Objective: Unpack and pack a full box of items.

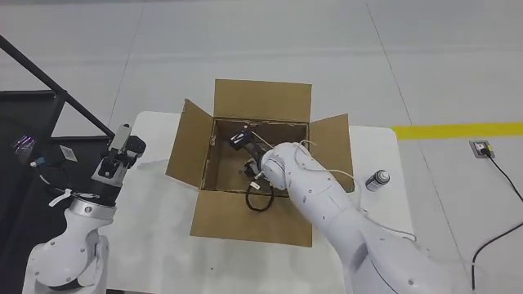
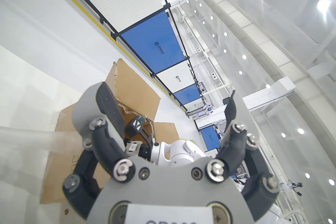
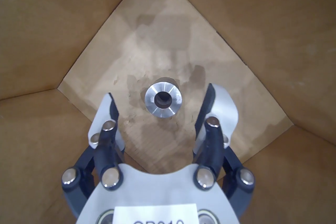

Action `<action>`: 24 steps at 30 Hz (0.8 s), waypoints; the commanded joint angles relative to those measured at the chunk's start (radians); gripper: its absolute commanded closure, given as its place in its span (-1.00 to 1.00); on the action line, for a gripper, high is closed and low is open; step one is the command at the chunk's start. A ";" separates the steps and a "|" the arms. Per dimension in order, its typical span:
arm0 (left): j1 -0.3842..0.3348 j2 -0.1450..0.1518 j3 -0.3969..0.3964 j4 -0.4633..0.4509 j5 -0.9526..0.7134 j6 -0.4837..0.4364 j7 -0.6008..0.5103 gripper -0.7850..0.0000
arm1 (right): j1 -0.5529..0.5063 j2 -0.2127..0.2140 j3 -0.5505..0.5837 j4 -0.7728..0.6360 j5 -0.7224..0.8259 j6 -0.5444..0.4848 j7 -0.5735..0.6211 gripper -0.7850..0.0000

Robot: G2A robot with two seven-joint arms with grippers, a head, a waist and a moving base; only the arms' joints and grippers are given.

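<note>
Right pincer (image 3: 160, 90) spread wide, pointing down into box (image 3: 65, 12) over metal cylinder (image 3: 162, 101).

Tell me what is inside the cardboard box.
One round metal item stands on the floor of the cardboard box, seen end-on, with the open right claw above it. From the top view, the right arm covers part of the interior, so anything beneath it is hidden.

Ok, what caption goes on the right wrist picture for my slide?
Right pincer, open, hangs over a silver can standing on the cardboard box floor.
</note>
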 commanded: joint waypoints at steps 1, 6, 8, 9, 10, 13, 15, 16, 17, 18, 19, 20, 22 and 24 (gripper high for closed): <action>0.000 0.000 0.000 0.000 0.000 0.000 0.000 -1.00 | 0.008 -0.006 0.008 0.009 0.008 -0.008 -0.011 -1.00; 0.000 0.000 0.000 0.000 0.000 0.000 0.000 -1.00 | 0.013 -0.007 0.014 0.011 0.015 -0.012 -0.014 -1.00; 0.000 0.000 0.000 0.000 0.000 0.000 0.000 -1.00 | 0.013 -0.007 0.014 0.011 0.015 -0.012 -0.014 -1.00; 0.000 0.000 0.000 0.000 0.000 0.000 0.000 -1.00 | 0.013 -0.007 0.014 0.011 0.015 -0.012 -0.014 -1.00; 0.000 0.000 0.000 0.000 0.000 0.000 0.000 -1.00 | 0.013 -0.007 0.014 0.011 0.015 -0.012 -0.014 -1.00; 0.000 0.000 0.000 0.000 0.000 0.000 0.000 -1.00 | 0.013 -0.007 0.014 0.011 0.015 -0.012 -0.014 -1.00; 0.001 0.000 0.001 0.000 0.001 0.000 0.000 -1.00 | 0.013 -0.007 0.014 0.011 0.015 -0.012 -0.014 -1.00; 0.004 0.001 0.007 -0.004 0.007 0.000 -0.001 -1.00 | 0.003 -0.007 0.012 0.007 0.008 -0.005 -0.020 -1.00; 0.005 0.001 0.012 -0.005 0.013 0.000 -0.004 -1.00 | -0.003 -0.006 0.012 0.003 0.002 0.004 -0.028 -1.00; 0.003 0.002 0.016 -0.004 0.018 0.003 -0.003 -1.00 | -0.009 -0.005 0.012 -0.002 -0.005 0.009 -0.033 -1.00; 0.000 0.003 0.020 0.000 0.024 0.005 0.001 -1.00 | -0.015 -0.004 0.011 -0.006 -0.014 0.014 -0.036 -1.00; -0.002 0.004 0.024 0.003 0.029 0.005 0.002 -1.00 | -0.019 -0.004 0.011 -0.007 -0.020 0.029 -0.040 -1.00; -0.004 0.005 0.032 0.007 0.039 0.005 0.004 -1.00 | -0.029 -0.004 0.012 -0.011 -0.031 0.052 -0.045 -1.00; -0.001 0.006 0.038 0.007 0.046 0.003 0.007 -1.00 | -0.037 -0.005 0.013 -0.013 -0.039 0.065 -0.050 -1.00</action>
